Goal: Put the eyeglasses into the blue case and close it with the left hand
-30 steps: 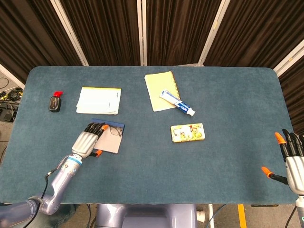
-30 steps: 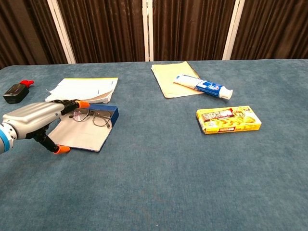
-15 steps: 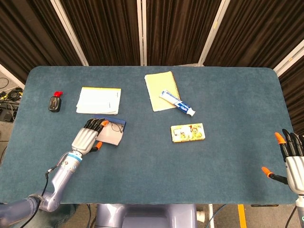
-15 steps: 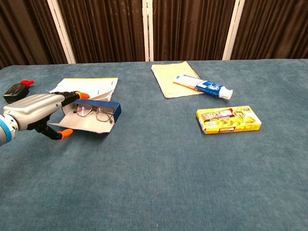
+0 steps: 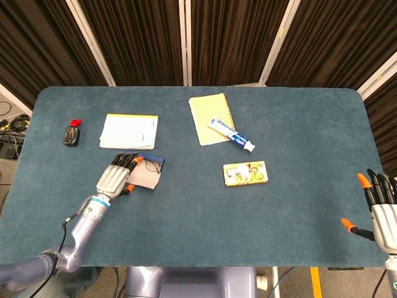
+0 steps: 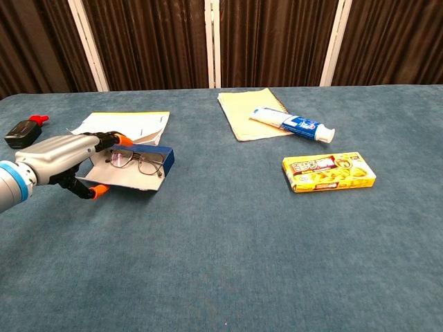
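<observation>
The blue case (image 5: 149, 179) lies left of centre on the table, grey lining up, its near flap raised off the cloth. In the chest view the blue case (image 6: 154, 152) shows its blue far edge. The eyeglasses (image 5: 152, 166) lie on the lining; from the chest the eyeglasses (image 6: 138, 162) rest against the far edge. My left hand (image 5: 115, 179) grips the case's left near flap, fingers on top and thumb under it, and the same left hand (image 6: 59, 158) shows at the left of the chest view. My right hand (image 5: 381, 210) hangs at the table's right front corner, fingers spread, holding nothing.
A white paper pad (image 5: 129, 131) lies just behind the case. A black bottle with a red cap (image 5: 72, 134) sits at far left. A yellow notebook (image 5: 209, 118) with a toothpaste tube (image 5: 231, 135) on it and a yellow box (image 5: 245, 172) lie mid-table.
My left hand has lifted the case's near flap from flat on the table and moved a little further away with it. The glasses slid toward the blue far edge. The right hand stayed still.
</observation>
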